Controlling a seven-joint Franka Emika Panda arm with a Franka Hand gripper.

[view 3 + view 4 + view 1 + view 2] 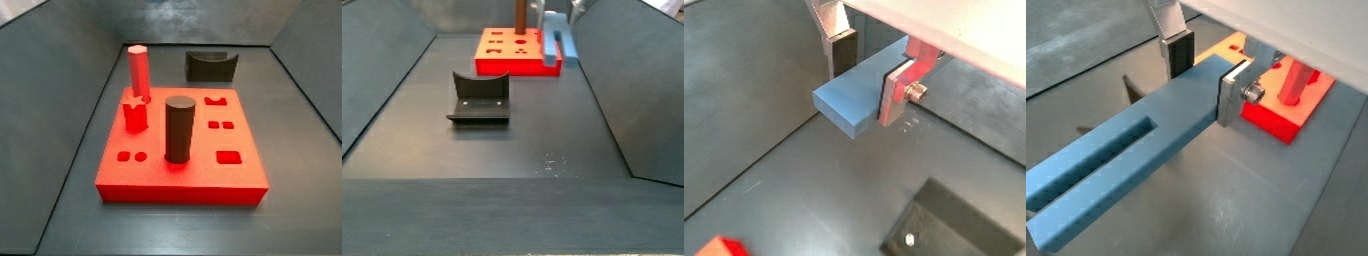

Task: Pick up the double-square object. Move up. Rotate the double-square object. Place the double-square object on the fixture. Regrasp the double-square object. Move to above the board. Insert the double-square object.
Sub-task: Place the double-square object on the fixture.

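My gripper [1207,75] is clamped on the bar [1120,160], fingers [1229,95] pinching its flat sides near one end, so most of it juts out ahead of me. It looks stiff, light and smooth; that off-centre hold could let it pivot. A wrist view shows its long slot and the board [1287,115] just beyond my fingers. A side view shows the fixture [480,98], well apart.

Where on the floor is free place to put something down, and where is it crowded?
Free: the dark floor in front of the fixture. Crowded: the board with its pegs, where the gripper holds the double-square object beside its edge.
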